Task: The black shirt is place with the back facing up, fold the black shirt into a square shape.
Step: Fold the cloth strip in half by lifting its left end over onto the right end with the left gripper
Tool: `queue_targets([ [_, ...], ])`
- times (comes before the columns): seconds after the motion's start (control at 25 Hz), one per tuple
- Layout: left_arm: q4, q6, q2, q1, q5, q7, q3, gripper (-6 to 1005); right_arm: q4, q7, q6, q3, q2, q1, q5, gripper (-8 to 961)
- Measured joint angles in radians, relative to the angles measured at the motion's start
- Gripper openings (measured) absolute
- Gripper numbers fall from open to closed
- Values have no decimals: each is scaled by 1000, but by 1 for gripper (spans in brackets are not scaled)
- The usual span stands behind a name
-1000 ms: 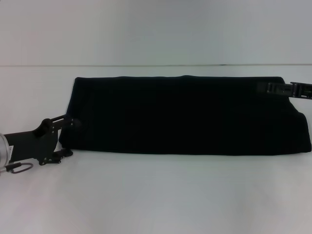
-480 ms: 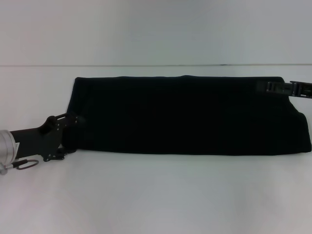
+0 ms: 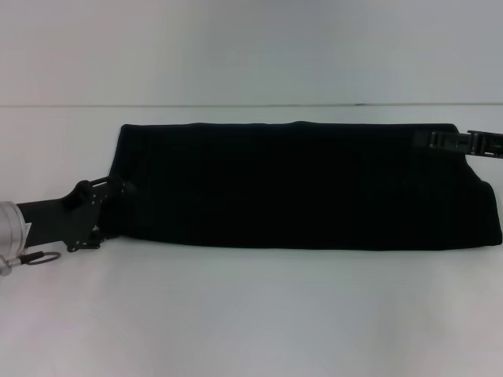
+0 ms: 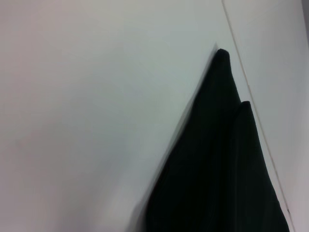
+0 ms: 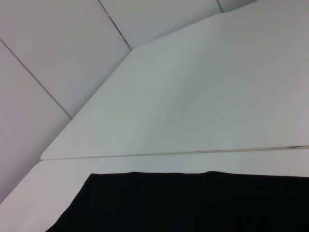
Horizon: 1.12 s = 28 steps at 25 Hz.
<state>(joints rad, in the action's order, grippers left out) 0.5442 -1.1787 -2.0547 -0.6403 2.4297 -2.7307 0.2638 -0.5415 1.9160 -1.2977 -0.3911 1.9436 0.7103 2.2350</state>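
The black shirt [image 3: 306,184] lies on the white table [image 3: 251,314] as a long folded band running left to right, with no lettering showing. My left gripper [image 3: 116,212] is at the band's left end near its front corner, open, with its fingers over the cloth edge. My right gripper [image 3: 444,141] is held high over the band's far right corner. The left wrist view shows the shirt [image 4: 217,169] as a dark pointed shape on the table. The right wrist view shows the shirt's far edge [image 5: 193,203].
A seam in the white table runs just behind the shirt, with more table beyond. A seam between table panels [image 5: 193,153] shows in the right wrist view. Bare table lies in front of the shirt.
My left gripper has moved right and slightly away from me, from beside the shirt's left end to over its edge. The right gripper and the shirt have not moved.
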Motion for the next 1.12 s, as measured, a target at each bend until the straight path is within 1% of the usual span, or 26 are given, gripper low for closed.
queue_targets([
  [0.48,-2,-13,2,4,5,72,3,843,-4,0,1,0,0,0,-2,869],
  [0.68,0,-11,2,9,8,73,3,603,-5,0,1,0,0,0,-2,870],
  [0.8,0,-7,2,9,20,75,3,358,-4,0,1,0,0,0,-2,870],
  [1.0,0,-7,2,8,30,102,3,155,-1,0,3,0,0,-1,-2,870],
  [1.12,3,-13,2,10,30,136,2,128,-1,0,3,0,0,-3,-3,870],
])
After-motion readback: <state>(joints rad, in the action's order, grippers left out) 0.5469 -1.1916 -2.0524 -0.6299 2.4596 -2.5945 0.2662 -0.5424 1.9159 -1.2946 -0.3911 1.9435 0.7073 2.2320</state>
